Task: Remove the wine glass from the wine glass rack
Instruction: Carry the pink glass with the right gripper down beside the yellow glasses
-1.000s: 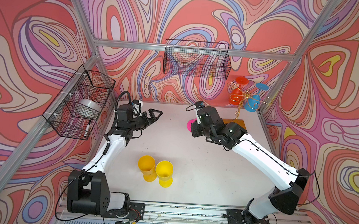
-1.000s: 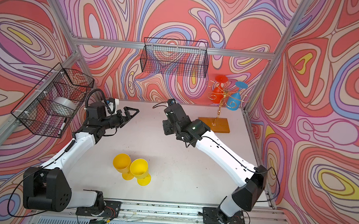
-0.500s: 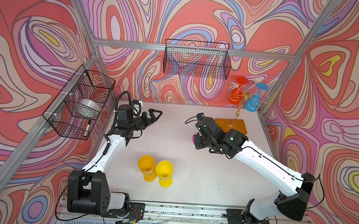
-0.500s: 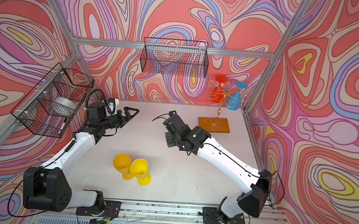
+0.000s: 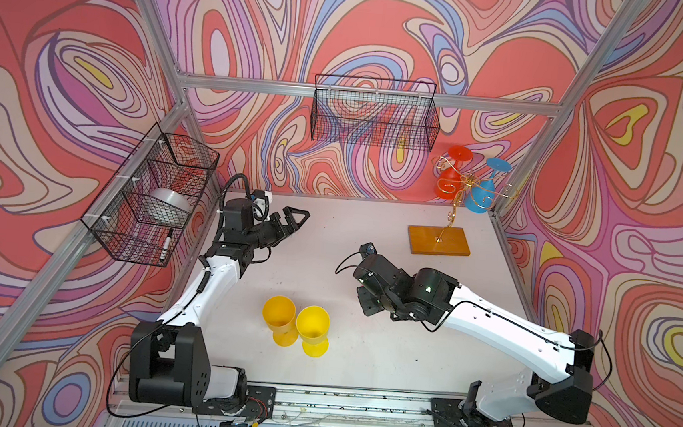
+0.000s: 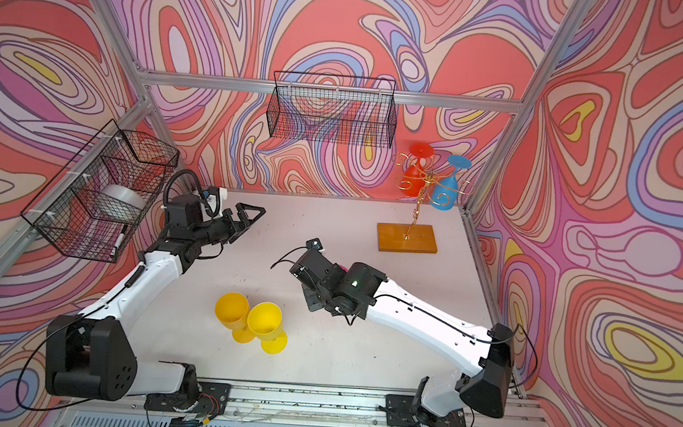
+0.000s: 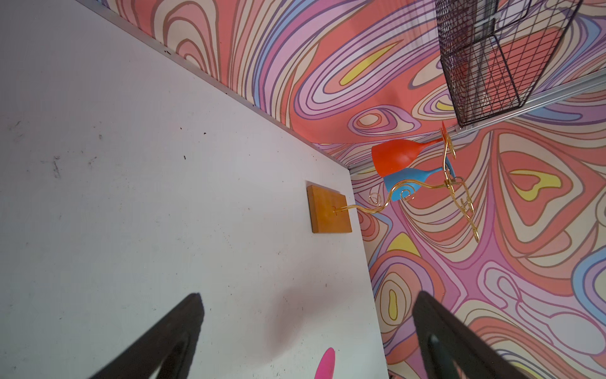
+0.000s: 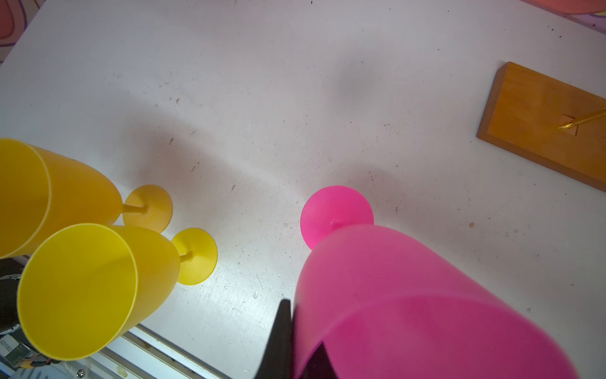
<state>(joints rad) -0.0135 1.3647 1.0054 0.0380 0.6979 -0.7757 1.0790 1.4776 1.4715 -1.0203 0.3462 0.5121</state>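
Note:
My right gripper is shut on the rim of a pink wine glass, one finger outside the bowl and one inside. The glass hangs upright with its foot down near the table; whether it touches I cannot tell. In both top views the right wrist covers the glass mid-table, with only a pink sliver showing. The wine glass rack, gold wire on an amber base, stands at the back right. It holds a red glass and a blue glass. My left gripper hovers open and empty at the back left.
Two yellow wine glasses stand upright at the front middle, left of the pink glass. A black mesh basket hangs on the back wall. Another basket on the left wall holds a silver roll and a marker.
My right arm has carried the pink glass away from the rack toward the front middle of the table and lowered it. The left arm has not moved.

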